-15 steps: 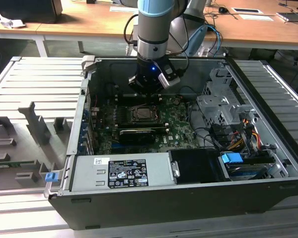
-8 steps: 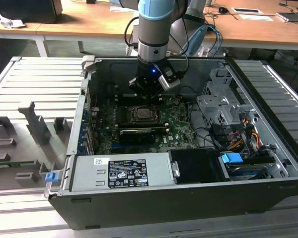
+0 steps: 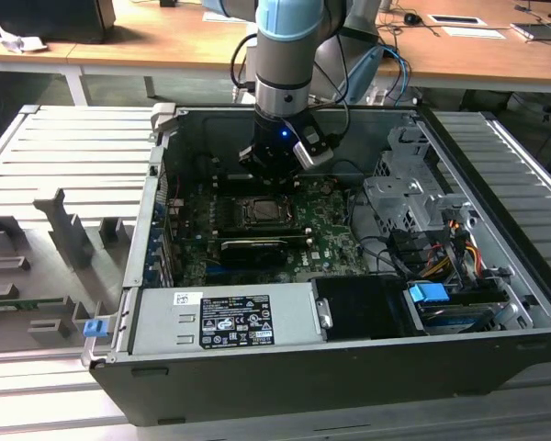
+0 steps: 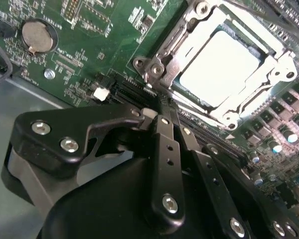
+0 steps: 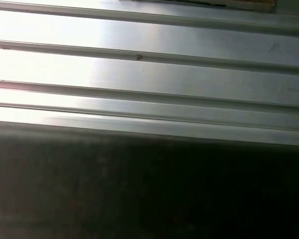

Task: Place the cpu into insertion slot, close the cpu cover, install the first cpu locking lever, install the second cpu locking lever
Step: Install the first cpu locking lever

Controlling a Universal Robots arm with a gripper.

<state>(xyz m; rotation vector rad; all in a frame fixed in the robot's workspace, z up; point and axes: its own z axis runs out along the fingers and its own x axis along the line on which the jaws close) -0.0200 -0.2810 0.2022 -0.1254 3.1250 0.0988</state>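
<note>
Ribbed grey aluminium work table [image 3: 64,156] carries an open dark computer case [image 3: 349,367], wooden desks behind it. Inside lies the green circuit board [image 3: 326,230], boxed in by the grey case walls, a silver power supply box [image 3: 225,317] along the near edge and a metal drive cage [image 3: 409,197] at the exterior view's right; free room is mostly straight above the board.

Pale silver-grey square cpu [image 4: 219,67] sits in the black square insertion slot [image 3: 260,212], with the thin silvery cpu cover frame [image 4: 189,37] lying flat around it, chip top showing through its window.

Grey-and-blue arm comes down vertically from the far side, wrist upright. Black gripper [image 4: 162,110] hangs low over the board just beside the cover's edge, fingers [image 4: 165,149] pressed together, nothing between them. Round coin battery [image 4: 36,36] sits well apart. First wrist view shows the table's ribs [image 5: 149,69].
</note>
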